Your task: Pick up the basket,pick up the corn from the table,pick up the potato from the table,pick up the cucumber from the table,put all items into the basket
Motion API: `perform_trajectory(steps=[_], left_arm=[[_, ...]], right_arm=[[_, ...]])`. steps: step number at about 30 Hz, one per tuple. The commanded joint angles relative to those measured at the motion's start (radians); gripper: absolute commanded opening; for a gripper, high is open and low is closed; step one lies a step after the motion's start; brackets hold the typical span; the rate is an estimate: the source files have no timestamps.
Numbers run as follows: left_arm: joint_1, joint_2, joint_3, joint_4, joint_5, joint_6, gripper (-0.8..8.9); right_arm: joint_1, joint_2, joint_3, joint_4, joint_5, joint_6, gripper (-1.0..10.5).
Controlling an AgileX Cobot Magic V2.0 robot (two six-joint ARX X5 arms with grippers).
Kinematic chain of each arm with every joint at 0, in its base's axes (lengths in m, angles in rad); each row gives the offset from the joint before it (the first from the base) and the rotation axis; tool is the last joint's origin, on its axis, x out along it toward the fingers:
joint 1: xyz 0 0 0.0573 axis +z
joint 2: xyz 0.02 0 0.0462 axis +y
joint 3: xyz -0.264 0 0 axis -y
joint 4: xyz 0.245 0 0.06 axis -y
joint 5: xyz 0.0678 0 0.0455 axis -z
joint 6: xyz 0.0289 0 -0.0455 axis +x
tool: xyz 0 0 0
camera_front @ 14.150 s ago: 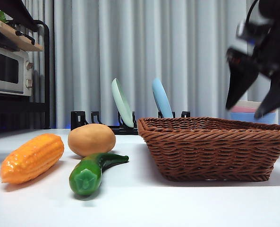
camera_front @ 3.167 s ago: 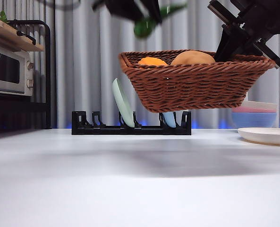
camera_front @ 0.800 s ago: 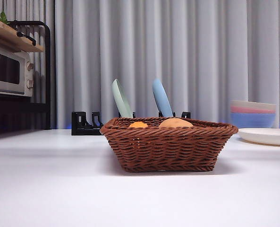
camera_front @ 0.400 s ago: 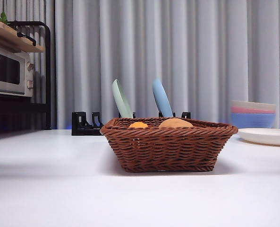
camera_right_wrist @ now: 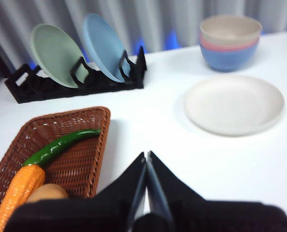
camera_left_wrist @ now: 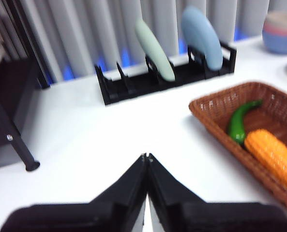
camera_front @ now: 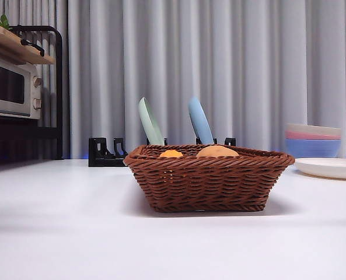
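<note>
The brown wicker basket (camera_front: pixel 208 181) rests on the white table (camera_front: pixel 67 233) in the front view. Over its rim show the tops of the orange corn (camera_front: pixel 171 154) and the tan potato (camera_front: pixel 217 151). Inside it, the right wrist view shows the green cucumber (camera_right_wrist: pixel 58 146), the corn (camera_right_wrist: pixel 18 189) and the potato (camera_right_wrist: pixel 46 192). The left wrist view also has the basket (camera_left_wrist: pixel 216 116), cucumber (camera_left_wrist: pixel 240 123) and corn (camera_left_wrist: pixel 274 154). My left gripper (camera_left_wrist: pixel 146 157) is shut and empty, above bare table beside the basket. My right gripper (camera_right_wrist: pixel 146 155) is likewise shut and empty, off the basket's other side.
A black dish rack (camera_front: pixel 105 153) with a green plate (camera_front: pixel 150 121) and a blue plate (camera_front: pixel 199 121) stands behind the basket. Stacked bowls (camera_front: pixel 313 140) and a white plate (camera_front: pixel 330 168) sit at the right. A microwave on a shelf (camera_front: pixel 9 87) is at the left.
Over the last second nothing on the table moves. Earlier the basket hung in the air held by a gripper; now it stands on the table and both arms are out of the front view.
</note>
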Motion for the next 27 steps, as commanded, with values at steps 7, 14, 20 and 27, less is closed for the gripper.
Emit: perform_trajectory(steps=[7,14,20,27], left_arm=[[0.0,0.0,-0.006,-0.04,-0.006,-0.007,-0.03],[0.099,-0.106,-0.031,-0.066,0.05,-0.004,-0.03],[0.312,-0.245,-0.212,0.089,0.155,-0.002,-0.03],[0.389,-0.392,-0.44,0.188,0.235,-0.003,-0.03]], right_arm=[[0.002,0.0,-0.003,-0.019,0.051,0.035,0.0],[0.002,0.0,-0.003,-0.021,0.055,0.035,0.0],[0.002,0.0,-0.003,-0.021,0.056,0.035,0.0],[0.002,0.0,-0.003,-0.021,0.056,0.035,0.0]])
